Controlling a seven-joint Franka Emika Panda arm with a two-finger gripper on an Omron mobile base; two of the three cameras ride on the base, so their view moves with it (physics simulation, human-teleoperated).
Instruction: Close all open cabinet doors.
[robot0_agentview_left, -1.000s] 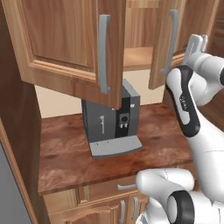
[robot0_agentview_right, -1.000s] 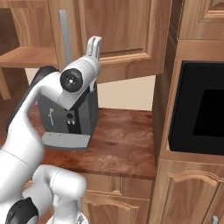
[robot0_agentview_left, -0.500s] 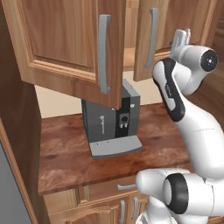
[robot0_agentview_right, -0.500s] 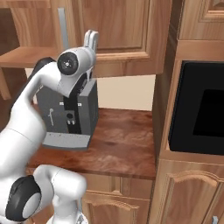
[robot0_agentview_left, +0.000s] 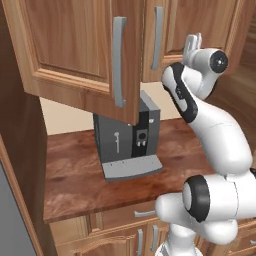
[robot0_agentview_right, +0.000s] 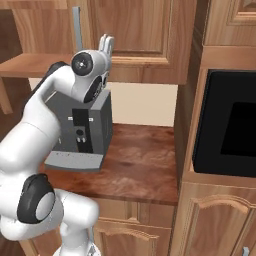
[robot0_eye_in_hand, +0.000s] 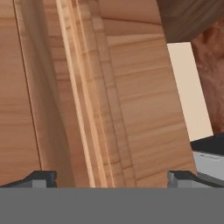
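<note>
With its jaws spread wide and holding nothing, the gripper (robot0_agentview_left: 192, 44) sits at the face of the right cabinet door (robot0_agentview_left: 200, 30), seemingly pushed nearly shut, so next comes the left door (robot0_agentview_left: 75, 50), swung open at ten o'clock.

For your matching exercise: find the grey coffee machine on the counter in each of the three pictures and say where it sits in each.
Left base view: coffee machine at centre, half hidden under the open cabinet door.
Right base view: centre left, behind the white arm.
Hand view: a dark and grey sliver at the right edge, beyond the cabinet door.
Shared landmark: the brown countertop it stands on.
</note>
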